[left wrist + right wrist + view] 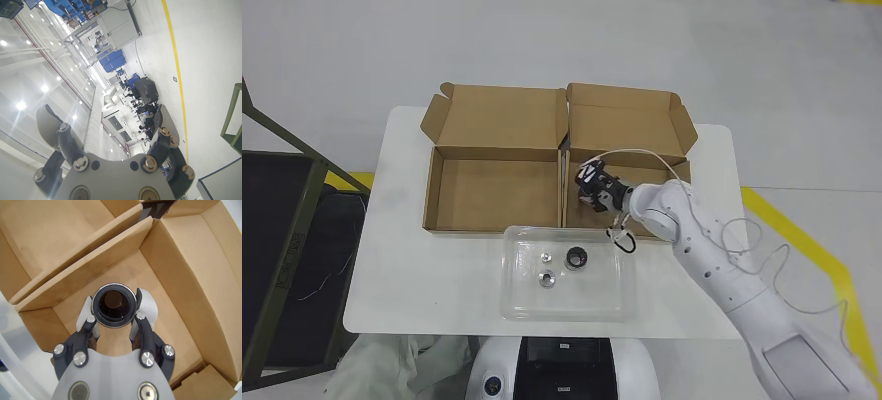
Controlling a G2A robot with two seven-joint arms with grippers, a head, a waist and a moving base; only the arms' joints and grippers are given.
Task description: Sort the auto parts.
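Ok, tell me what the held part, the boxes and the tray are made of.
Part: likely metal with a black, perhaps rubber, ring; bright rim, matte dark face. Boxes: plain brown cardboard, matte, with folded flaps. Tray: clear plastic, apparently; the table shows through it.

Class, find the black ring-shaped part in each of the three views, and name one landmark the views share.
Top view: black ring-shaped part in the right gripper, over the right cardboard box.
Right wrist view: the part gripped at picture centre, above the box floor.
Left wrist view: camera looks out at the hall floor.
Landmark shared by the top and right wrist views: the right cardboard box.
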